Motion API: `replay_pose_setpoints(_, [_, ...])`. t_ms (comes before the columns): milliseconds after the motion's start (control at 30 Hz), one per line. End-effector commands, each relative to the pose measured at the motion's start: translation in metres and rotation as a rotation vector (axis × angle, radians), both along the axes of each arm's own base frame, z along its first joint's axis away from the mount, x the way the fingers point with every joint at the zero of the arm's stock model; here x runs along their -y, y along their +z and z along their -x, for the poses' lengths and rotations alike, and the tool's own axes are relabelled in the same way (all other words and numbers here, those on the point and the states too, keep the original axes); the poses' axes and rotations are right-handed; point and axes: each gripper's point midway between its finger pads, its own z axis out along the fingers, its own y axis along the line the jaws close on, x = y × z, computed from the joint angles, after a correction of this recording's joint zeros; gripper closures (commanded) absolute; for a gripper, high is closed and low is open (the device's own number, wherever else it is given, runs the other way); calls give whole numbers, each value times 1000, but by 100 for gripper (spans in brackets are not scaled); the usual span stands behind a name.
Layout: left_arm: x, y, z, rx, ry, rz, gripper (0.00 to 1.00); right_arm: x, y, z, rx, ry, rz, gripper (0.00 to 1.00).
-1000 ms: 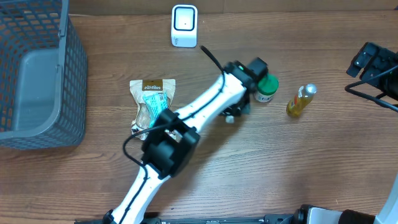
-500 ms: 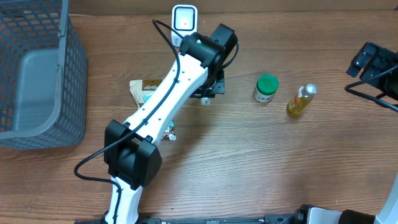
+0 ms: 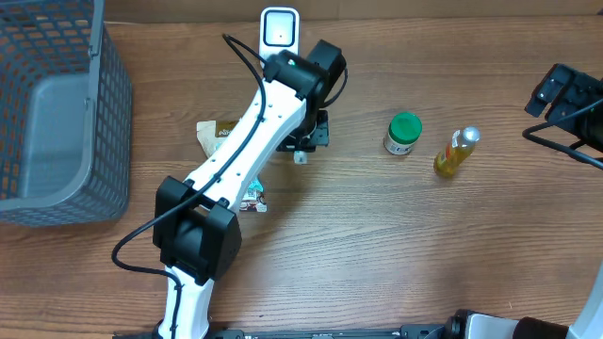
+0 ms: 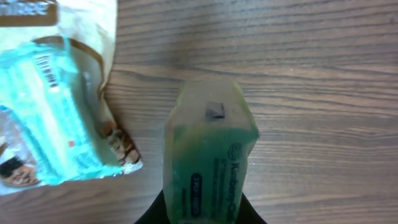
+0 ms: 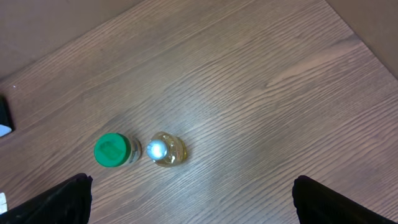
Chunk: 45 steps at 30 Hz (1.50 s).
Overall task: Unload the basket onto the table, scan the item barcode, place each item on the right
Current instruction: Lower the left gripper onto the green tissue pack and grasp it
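Most of the overhead view is taken up by the wooden desk (image 3: 424, 245), with a grey mesh basket (image 3: 104, 113) sat at the far left. The white left arm (image 3: 254, 141) is stretched diagonally across the middle, partly covering a snack bag (image 4: 56, 112) lying flat. A white scanner (image 3: 280, 38) is stood at the far edge, near the wrist. The green packet (image 4: 208, 155) is clamped in the left gripper (image 4: 202, 214) just right of the snack bag. Its long axis is pointed straight out from the jaws, lettering run lengthwise, the free end marked with a small dark square. It is held clear of the desk. The right gripper (image 5: 193, 202) is spread wide, nothing held. Further right, a green-lidded jar (image 3: 403, 133) and a yellow bottle (image 3: 456, 152) are stood side by side.
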Motion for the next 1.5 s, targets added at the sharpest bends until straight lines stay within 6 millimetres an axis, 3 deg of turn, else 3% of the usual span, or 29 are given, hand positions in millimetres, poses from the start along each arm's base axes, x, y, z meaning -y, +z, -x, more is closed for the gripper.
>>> replay_pose_setpoints(0, [9,-14,9,-17,1,23,87,1,1,0,3,0,5,0])
replay_pose_setpoints(267, [35,-59,7,14,4,107,85,1,1,0,4,0,6,0])
replay_pose_setpoints(533, [58,-81,15,63,-58,112,82,1,1,0,4,0,6,0])
replay_pose_setpoints(1400, [79,-84,29,91,-99,101,78,1,1,0,3,0,5,0])
replay_pose_setpoints(1467, [79,-84,29,90,-99,101,73,1,1,0,4,0,6,0])
